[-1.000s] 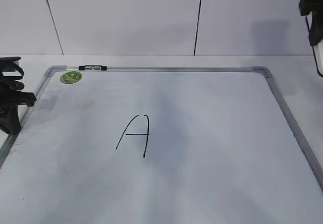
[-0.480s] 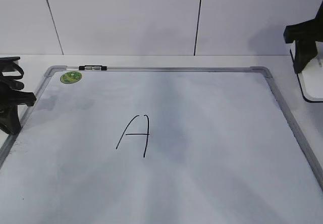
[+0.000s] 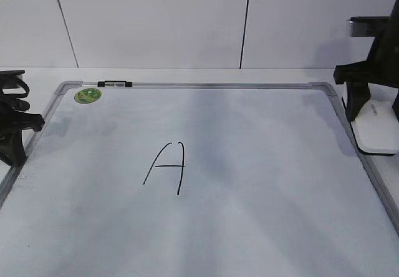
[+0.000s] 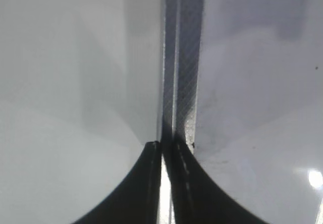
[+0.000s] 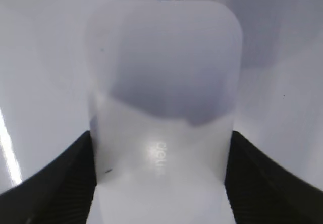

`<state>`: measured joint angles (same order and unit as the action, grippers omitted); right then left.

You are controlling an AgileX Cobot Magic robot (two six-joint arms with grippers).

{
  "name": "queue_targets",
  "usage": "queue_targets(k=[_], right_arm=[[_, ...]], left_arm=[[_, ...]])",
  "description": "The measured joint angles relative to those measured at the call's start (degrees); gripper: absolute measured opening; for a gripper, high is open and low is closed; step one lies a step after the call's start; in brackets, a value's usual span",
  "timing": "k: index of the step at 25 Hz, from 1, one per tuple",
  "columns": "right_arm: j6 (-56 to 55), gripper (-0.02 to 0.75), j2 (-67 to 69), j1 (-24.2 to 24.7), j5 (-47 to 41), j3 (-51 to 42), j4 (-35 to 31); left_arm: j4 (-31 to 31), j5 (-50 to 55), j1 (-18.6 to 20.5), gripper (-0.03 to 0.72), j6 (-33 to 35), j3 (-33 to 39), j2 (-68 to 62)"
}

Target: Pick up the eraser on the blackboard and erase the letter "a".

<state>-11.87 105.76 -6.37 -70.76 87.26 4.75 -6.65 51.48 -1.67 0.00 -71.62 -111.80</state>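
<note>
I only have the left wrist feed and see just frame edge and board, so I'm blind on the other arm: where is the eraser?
Observer: The eraser is at the blackboard's right edge, over the frame, between the right gripper's fingers.
Operator: Any writing on the board?
Observer: A capital "A" sits left of centre; I see no lowercase one.
Operator: And my own gripper?
Observer: The left gripper is shut, over the board's left frame.
</note>
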Motion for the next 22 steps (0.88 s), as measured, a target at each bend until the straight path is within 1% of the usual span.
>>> queue_targets(k=[3, 11, 22], right_arm=[[0.74, 0.556, 1.72, 1.4, 0.1, 0.0, -1.27], [3.82, 0.556, 5.91, 1.67, 0.39, 0.33, -4.75], [4.87, 0.556, 9.29, 1.67, 0.85, 2.17, -5.95]], left_arm=[[0.0, 0.0, 0.0, 0.03, 0.0, 0.0, 0.0], [-0.19, 0.0, 0.0, 0.03, 0.0, 0.0, 0.0], [-0.19, 0.0, 0.0, 0.031, 0.0, 0.0, 0.0]])
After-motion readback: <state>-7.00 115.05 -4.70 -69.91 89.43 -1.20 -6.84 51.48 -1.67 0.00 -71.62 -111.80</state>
